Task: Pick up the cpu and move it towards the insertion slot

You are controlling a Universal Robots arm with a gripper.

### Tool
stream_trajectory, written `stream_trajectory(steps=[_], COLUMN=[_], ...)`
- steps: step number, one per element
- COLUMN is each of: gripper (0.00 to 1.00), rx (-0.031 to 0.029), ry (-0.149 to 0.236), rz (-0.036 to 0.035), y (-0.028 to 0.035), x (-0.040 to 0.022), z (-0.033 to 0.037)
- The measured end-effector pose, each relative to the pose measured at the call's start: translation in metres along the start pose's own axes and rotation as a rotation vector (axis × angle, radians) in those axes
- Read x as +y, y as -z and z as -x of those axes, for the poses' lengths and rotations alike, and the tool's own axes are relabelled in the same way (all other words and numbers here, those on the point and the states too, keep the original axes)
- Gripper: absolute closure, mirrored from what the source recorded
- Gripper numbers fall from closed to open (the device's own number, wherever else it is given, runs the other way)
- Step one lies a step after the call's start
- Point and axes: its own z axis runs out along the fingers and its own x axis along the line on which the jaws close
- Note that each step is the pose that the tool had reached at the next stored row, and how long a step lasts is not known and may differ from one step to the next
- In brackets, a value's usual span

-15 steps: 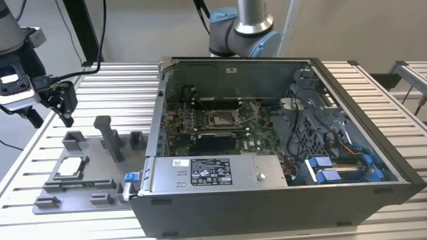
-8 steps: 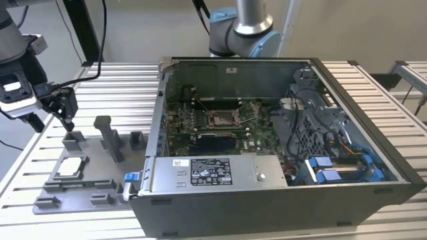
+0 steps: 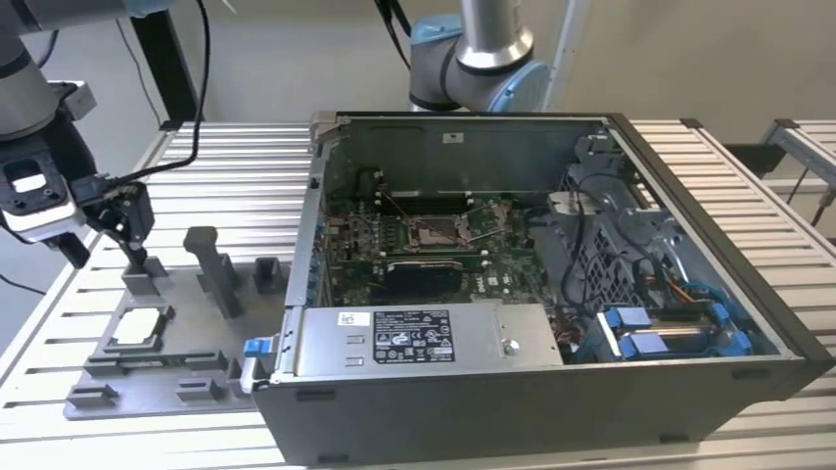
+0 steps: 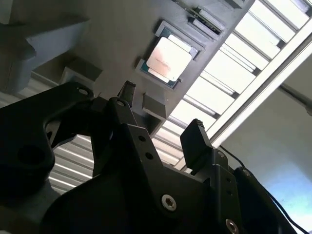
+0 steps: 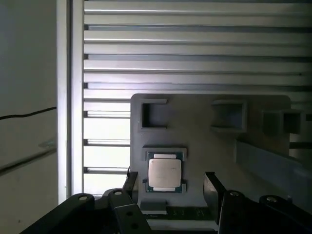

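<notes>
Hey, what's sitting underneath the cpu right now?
The cpu sits recessed in the grey fixture plate, which rests on the slatted table. Whatever lies directly beneath the chip is hidden by it.

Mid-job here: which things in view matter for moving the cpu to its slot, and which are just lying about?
Belongs to the job:
cpu; insertion slot on the green board; hand, open, apart from the cpu.

Just lying about:
grey fixture tray under the cpu; power supply; blue drive brackets; computer case.
</notes>
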Motion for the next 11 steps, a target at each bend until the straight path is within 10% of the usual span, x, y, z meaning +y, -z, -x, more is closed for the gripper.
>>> stream_trajectory(steps=[11], gripper=[0.0], rx=[-0.002], ry=[-0.007], rz=[-0.0001], y=[-0.0199], x=[-0.008], z=[0.0])
